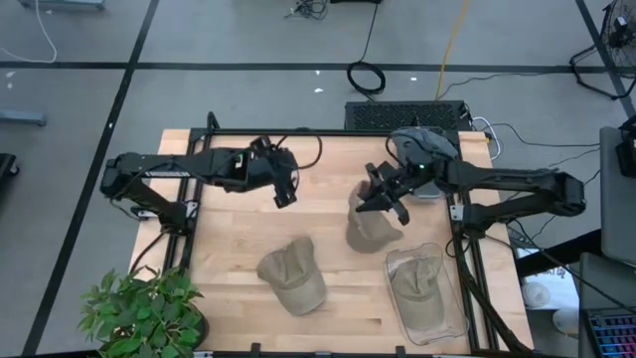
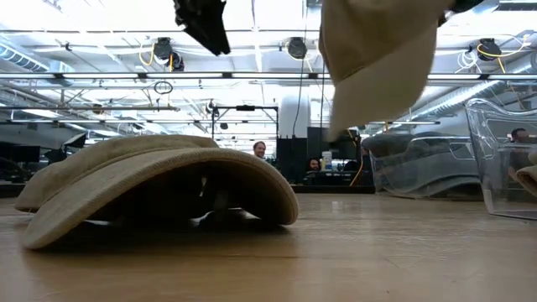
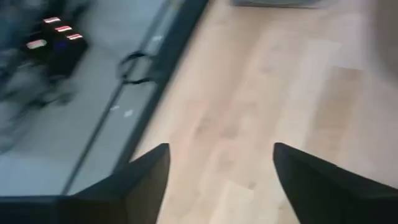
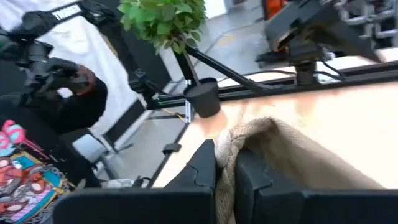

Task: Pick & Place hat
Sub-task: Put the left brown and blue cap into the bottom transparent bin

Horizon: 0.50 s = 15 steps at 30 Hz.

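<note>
Right gripper point(image 1: 383, 199) is clamped on a fold of the tan hat point(image 1: 372, 227), which hangs free below it, clear of the wooden table point(image 1: 229, 239); the right wrist view shows the cloth pinched tight between the two fingers point(image 4: 202, 171) with the rest of the hat draping away beyond them. From table height the hat point(image 2: 377, 59) dangles well above the boards, so you have lift to spare. Just beside and below the gripper stands the clear bin point(image 1: 452, 308), already holding a second hat point(image 1: 417, 288); I judge that to be your drop point. Carry the load over the bin's open mouth before lowering, and keep it high enough that the trailing brim clears the near wall, since soft cloth will snag or fold over a rim. Release only once most of the fabric is inside the walls. A third hat point(image 1: 291, 278) lies crown-up on the table farther from the gripper, on the side away from the bin; leave it alone on this pass. The left gripper point(image 1: 282, 189) hovers well apart across the table, fingers spread and empty, with bare wood under them in its own wrist view; keep it parked there. A potted plant point(image 1: 139, 313) sits at the far table corner, out of your path.
</note>
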### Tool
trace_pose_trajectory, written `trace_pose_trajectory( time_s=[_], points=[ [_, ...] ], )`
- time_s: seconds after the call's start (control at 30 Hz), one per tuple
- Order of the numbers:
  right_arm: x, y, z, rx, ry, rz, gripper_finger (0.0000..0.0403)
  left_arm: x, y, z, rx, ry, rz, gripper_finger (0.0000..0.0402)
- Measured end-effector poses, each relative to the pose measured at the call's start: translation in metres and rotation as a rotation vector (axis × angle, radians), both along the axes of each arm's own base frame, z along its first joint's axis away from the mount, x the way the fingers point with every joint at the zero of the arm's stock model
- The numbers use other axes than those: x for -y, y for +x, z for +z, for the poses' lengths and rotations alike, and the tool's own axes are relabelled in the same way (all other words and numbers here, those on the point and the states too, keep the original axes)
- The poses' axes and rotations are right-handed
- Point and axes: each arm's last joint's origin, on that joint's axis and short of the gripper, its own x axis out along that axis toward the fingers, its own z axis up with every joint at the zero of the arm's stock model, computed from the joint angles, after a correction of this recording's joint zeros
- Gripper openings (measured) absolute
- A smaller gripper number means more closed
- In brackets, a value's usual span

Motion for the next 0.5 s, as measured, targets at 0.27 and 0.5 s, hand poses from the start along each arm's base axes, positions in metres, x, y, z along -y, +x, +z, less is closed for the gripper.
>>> trace_pose_trajectory(
  time_s=[0.27, 0.5],
  points=[
    [-0.023, -0.035, 0.035, -0.099, -0.082, -0.147, 0.0007, -0.012, -0.008, 0.022, 0.118, -0.083, -0.211, 0.0362],
    [-0.043, -0.063, 0.083, -0.23, -0.159, -0.247, 0.0007, -0.017, -0.039, 0.047, 0.251, -0.115, -0.289, 0.0387]
  ],
)
